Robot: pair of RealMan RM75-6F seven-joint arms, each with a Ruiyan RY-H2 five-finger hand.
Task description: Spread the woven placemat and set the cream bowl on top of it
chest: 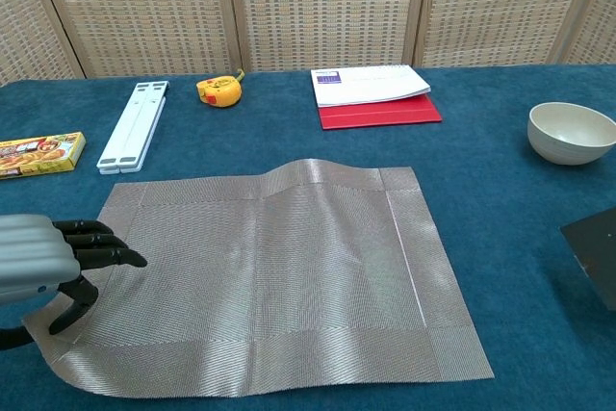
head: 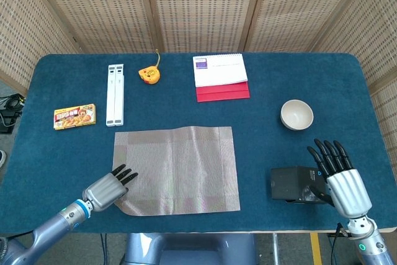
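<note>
Left hand [chest: 43, 262] pinches placemat's [chest: 279, 276] near-left corner

Along the far side of the blue bench [head: 260, 100]: a white notepad on a red folder [head: 221, 77] sits mid-bench. Left of the folder lies a yellow tape measure [head: 149, 75], then a long white stand [head: 115, 94], and furthest left a yellow food box [head: 74, 116]. Near the front-right edge, well away from the folder, a black box [head: 291, 184].

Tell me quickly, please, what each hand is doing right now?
Left hand: pinching the near-left corner of the woven placemat.
Right hand: open, holding nothing.
</note>
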